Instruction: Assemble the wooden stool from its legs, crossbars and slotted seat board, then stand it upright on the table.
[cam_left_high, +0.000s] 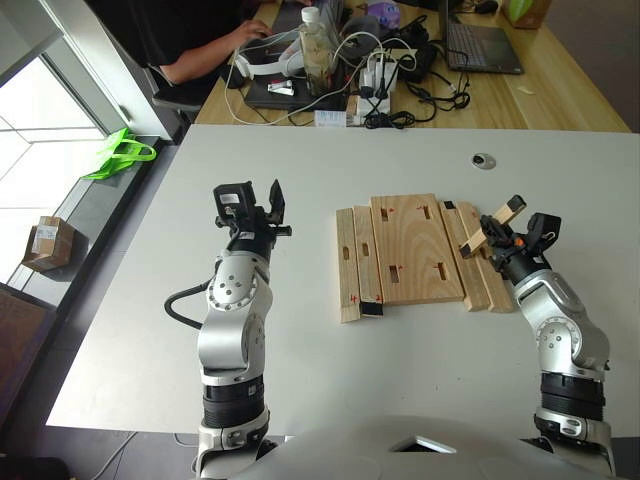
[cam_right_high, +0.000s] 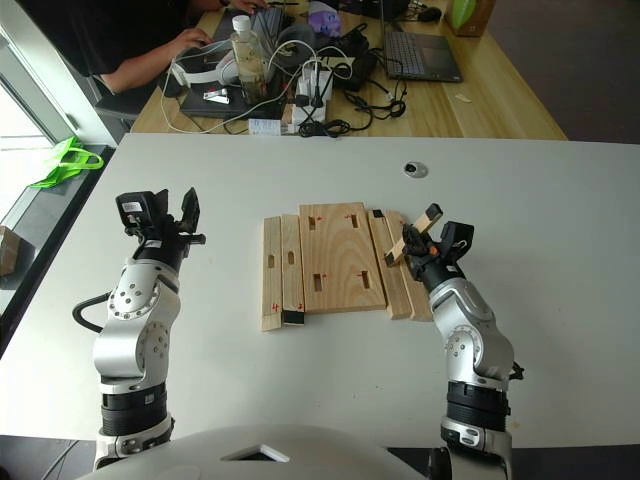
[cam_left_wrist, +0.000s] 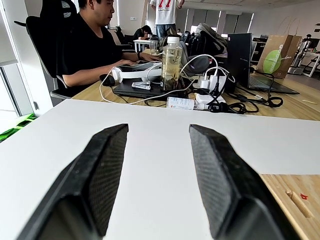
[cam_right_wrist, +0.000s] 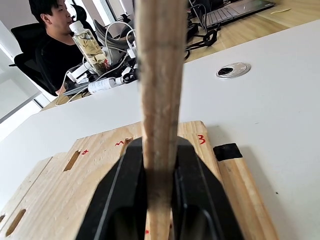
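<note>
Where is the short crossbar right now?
The crossbar is clamped in the right gripper, held tilted above the legs lying right of the seat board.

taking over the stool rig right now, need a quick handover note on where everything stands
Left tool: open, empty, over bare table left of the wood.
Right tool: shut on a short wooden bar, held tilted.
Seat board: flat mid-table, slots showing; legs lie flat along both its sides, the bar above the right-hand ones.
Done: one bar in hand; nothing joined.
Left: fit bars to legs, slot into the seat, stand the stool upright.
</note>
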